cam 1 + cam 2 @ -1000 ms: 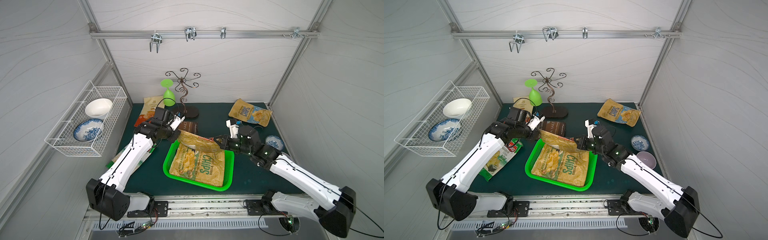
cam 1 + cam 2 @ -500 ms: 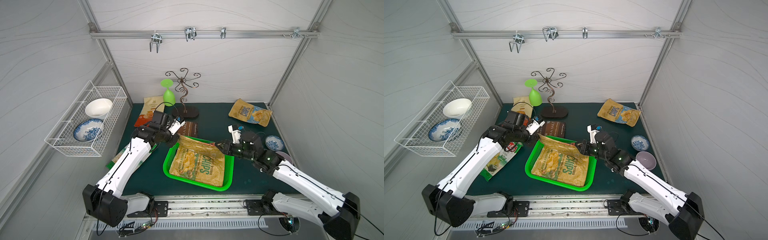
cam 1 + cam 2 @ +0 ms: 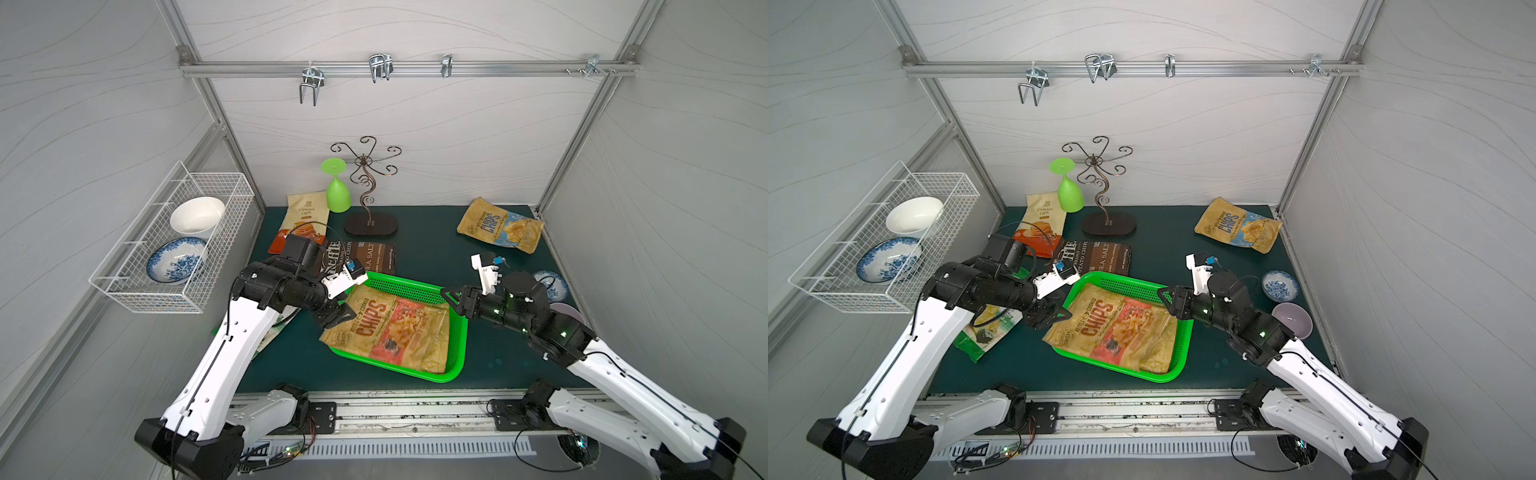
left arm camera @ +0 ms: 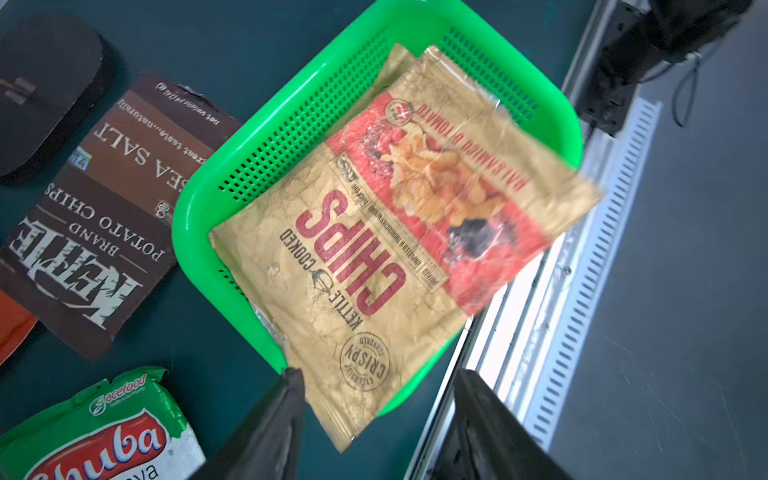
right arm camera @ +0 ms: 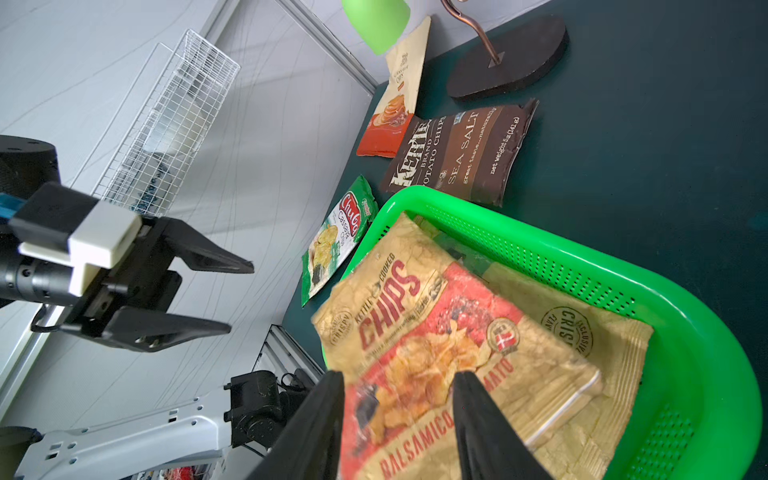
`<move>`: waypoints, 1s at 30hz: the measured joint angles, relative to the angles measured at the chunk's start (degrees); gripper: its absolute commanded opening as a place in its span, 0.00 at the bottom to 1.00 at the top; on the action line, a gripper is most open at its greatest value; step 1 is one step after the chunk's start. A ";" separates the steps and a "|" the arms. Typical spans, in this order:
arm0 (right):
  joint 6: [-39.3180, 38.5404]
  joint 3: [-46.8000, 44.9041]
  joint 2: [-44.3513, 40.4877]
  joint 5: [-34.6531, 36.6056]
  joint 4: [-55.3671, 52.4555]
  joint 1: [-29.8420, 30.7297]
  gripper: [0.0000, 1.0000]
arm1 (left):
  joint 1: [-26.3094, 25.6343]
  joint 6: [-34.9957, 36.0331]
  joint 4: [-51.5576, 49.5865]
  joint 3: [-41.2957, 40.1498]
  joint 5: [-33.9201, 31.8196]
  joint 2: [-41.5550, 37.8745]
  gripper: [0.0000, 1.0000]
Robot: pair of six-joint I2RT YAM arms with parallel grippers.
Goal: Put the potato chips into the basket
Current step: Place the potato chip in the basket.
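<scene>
While left gripper [image 4: 376, 376] and right gripper [image 5: 399, 374] gape empty, the tan-red crinkly CHIPS bag [image 3: 390, 328] looks light, floppy, slippery (pinch a seam edge).

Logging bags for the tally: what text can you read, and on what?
"KETTLE COOKED CHIPS", "BALSAMICO": top tan bag in the basket.
"KETTLE BRAND POTATO CHIPS", "SEA SALT": brown bag.
"Chuba", "acefood": green-white bag.
"CHIPS": tan-blue bag.
"CASSAVA": cream-orange bag.
Finer print: too small.

Crinkled tan-and-red CHIPS bag [image 3: 390, 328] atop another tan bag [image 5: 582, 328] in the green perforated basket [image 3: 415, 287], one corner over its rim.
</scene>
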 measured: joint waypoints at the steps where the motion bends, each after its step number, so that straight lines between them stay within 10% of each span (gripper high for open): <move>1: -0.13 0.00 -0.17 0.20 0.00 0.00 0.48 | 0.00 0.70 -1.20 0.94 0.46 -0.24 0.62; 19: -0.04 2.03 13.40 -6.01 -5.73 4.66 0.53 | 0.59 -14.29 17.99 -14.27 -10.73 -1.66 0.57; 30: 6.97 -2.40 9.84 -4.02 -14.84 9.92 0.62 | 10.58 -26.03 27.54 -20.65 -11.13 -0.20 0.58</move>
